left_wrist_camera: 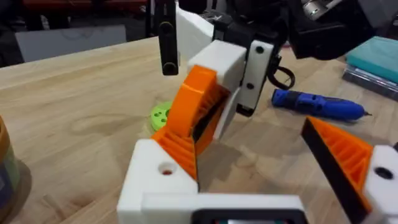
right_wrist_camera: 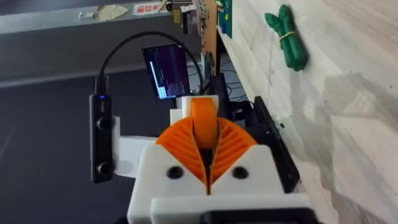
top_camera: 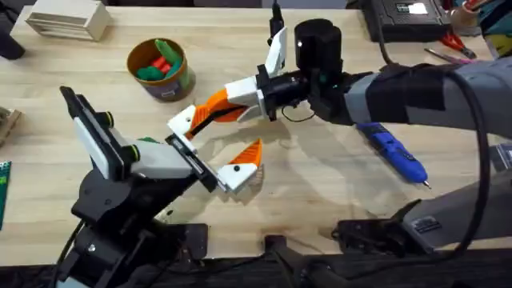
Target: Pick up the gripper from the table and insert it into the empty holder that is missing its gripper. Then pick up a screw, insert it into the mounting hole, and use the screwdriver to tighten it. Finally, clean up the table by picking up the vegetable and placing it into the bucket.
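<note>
The right gripper (top_camera: 214, 106) is clamped on the orange gripper (left_wrist_camera: 198, 111), pressing it into the empty holder (left_wrist_camera: 160, 175) on the left gripper (top_camera: 210, 148), whose fingers stand apart. The screwdriver (top_camera: 394, 151) lies on the table (top_camera: 320, 184) beside the right arm.

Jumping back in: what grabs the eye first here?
The right pincer grips the loose orange tip at the centre, holding it at the left pincer's bare white holder. The blue screwdriver lies untouched to the right, and the bucket stands back left with toys inside.
</note>
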{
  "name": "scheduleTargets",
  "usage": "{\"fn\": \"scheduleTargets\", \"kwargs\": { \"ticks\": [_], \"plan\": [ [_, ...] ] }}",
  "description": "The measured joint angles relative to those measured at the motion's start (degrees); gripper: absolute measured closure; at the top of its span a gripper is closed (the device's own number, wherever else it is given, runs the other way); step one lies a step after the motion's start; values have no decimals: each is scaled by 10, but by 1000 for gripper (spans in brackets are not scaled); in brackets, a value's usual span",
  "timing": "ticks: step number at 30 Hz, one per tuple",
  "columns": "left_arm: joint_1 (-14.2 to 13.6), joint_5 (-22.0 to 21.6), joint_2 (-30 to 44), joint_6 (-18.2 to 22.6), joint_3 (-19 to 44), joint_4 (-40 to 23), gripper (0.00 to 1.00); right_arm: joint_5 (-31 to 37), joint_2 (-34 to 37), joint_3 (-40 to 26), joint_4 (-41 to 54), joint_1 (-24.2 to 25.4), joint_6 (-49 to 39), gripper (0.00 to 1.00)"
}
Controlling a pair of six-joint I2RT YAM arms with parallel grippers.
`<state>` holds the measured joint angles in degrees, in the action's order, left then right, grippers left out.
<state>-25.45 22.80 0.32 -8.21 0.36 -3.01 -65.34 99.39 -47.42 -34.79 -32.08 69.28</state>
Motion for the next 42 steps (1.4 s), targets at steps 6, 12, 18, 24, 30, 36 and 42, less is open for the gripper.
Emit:
{"fn": "scheduleTargets", "kwargs": {
  "ticks": [6,12,18,24,30,36,42],
  "plan": [
    [-5,28,0,6,0,2,14,-4,5,0,-18,-11,2,633],
    [-12,62,0,11,0,2,14,-21,10,0,-38,-28,2,214],
    [-12,71,0,13,0,2,14,-16,10,0,-39,-5,2,206],
    [-12,75,0,13,0,2,14,32,10,-6,-36,38,-35,203],
    [-12,75,0,13,0,2,14,89,8,-82,64,103,-119,204],
    [-12,75,0,13,0,2,14,213,-15,-185,404,131,-302,200],
    [-12,75,0,13,0,2,14,447,-38,-247,580,67,-483,198]
  ]
}}
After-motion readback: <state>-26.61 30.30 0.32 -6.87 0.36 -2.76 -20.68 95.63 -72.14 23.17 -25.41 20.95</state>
